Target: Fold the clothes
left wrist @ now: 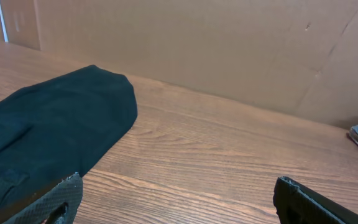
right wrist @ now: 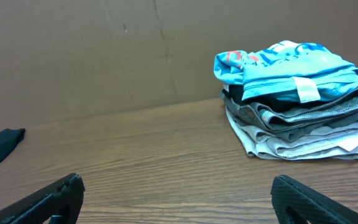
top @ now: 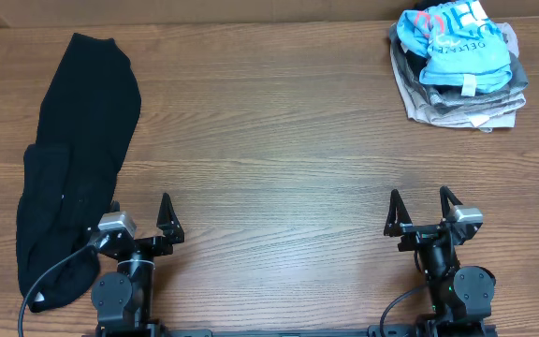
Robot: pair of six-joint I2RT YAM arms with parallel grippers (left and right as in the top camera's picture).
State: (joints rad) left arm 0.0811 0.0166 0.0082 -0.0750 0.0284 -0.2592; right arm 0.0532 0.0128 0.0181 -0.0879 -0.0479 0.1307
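Overhead view: two arms sit parked at the near edge of a wooden table [top: 269, 140]. The left gripper [top: 140, 211] and the right gripper [top: 421, 201] both have their jaws spread wide and hold nothing.

The clothes lie in two places, well apart. A light blue T-shirt [top: 457, 51] is bunched loosely, lettering up, on top of a stack [top: 461, 98] of grey and beige garments in the far right corner. That corner is straight ahead of the right gripper and slightly to its right, with bare wood between them. A black garment [top: 78, 159] sprawls unfolded along the left side. Its long axis runs from the far edge back to the near edge, and its near end lies just beside the left gripper's outer finger.

The right wrist view shows the T-shirt's white tag facing the camera and the stack off to the right of the gap between the fingers. In the left wrist view the dark cloth fills the lower left, beside the left finger rather than between the two.

The right arm appears the nearer one for lifting the T-shirt off the stack. That would mean a long reach forward, while the black garment falls to the left arm. No fold appears to have begun.
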